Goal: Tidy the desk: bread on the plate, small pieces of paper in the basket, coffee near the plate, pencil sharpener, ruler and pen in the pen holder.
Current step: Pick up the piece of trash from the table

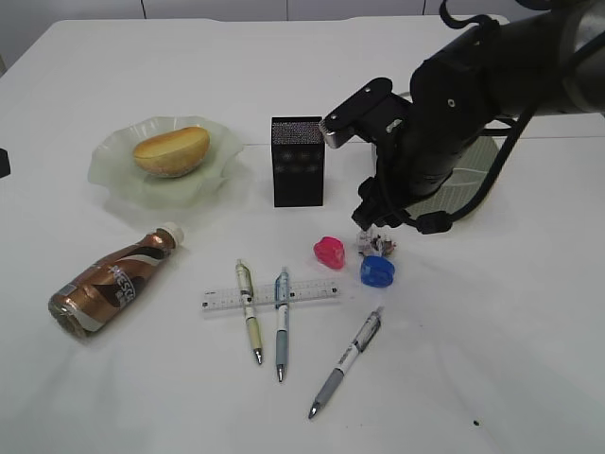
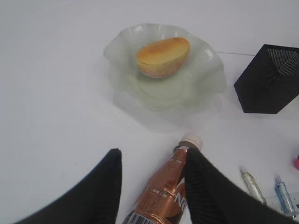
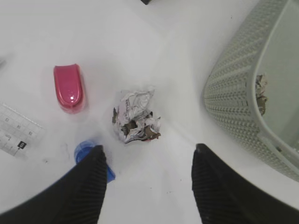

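The crumpled paper (image 3: 136,116) lies on the white desk (image 3: 56,32), just ahead of my right fingers (image 3: 148,184); these are spread wide, one pad (image 3: 88,186) on each side of the scrap, and they hold nothing and touch nothing; the left pad partly covers the blue sharpener (image 3: 84,151). The pink sharpener (image 3: 69,87) lies beside the paper, apart from it; the basket (image 3: 233,84) stands to the right, with one scrap already inside.

My left fingers (image 2: 152,186) are open too, high over the desk, well clear of the coffee bottle (image 2: 163,191), which lies on its side below them; neither pad (image 2: 205,186) touches it.

The bread (image 1: 171,150) sits on the plate (image 1: 118,180); the black pen holder (image 1: 298,161) stands upright near it; three pens (image 1: 282,322) and the ruler (image 1: 270,295) lie on the desk, two pens crossing the ruler.
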Robot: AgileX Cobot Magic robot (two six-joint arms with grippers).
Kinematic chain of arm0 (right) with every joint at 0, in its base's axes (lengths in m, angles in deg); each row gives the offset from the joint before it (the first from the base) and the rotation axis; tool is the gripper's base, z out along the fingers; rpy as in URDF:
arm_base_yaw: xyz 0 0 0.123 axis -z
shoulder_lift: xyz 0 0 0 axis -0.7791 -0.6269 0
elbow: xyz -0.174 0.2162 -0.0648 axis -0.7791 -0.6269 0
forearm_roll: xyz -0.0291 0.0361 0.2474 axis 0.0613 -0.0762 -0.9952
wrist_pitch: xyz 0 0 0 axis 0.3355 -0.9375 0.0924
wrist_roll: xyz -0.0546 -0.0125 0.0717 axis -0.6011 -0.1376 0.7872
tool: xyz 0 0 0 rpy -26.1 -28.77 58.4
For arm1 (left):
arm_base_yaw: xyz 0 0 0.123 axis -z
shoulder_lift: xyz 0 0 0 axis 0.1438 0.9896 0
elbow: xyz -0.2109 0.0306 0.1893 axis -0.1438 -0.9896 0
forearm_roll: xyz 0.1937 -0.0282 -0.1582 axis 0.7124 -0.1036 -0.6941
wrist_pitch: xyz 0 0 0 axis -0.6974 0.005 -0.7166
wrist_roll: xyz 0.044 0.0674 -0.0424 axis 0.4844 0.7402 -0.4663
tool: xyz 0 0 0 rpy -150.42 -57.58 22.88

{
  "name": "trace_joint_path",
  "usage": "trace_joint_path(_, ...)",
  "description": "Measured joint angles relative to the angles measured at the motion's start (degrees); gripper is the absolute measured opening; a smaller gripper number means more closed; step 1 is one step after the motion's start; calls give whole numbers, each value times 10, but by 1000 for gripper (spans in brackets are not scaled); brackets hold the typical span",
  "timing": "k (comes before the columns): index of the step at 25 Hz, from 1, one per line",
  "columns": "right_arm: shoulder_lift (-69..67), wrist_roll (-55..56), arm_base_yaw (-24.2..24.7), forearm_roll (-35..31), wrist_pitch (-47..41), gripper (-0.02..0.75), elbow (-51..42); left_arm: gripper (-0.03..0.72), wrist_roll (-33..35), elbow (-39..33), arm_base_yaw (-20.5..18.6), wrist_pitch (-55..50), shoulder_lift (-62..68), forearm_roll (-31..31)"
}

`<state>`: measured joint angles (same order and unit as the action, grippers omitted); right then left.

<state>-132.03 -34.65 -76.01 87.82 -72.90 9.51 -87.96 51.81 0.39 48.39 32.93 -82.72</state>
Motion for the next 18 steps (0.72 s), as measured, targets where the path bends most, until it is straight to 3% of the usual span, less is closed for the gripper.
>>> trace_joint_path(10,0,0,0,-20,0,456,0,324,0,0,0,-19,0,0)
trace_joint_path(18,0,0,0,-24,-19,467,0,323,0,0,0,-91,0,-1)
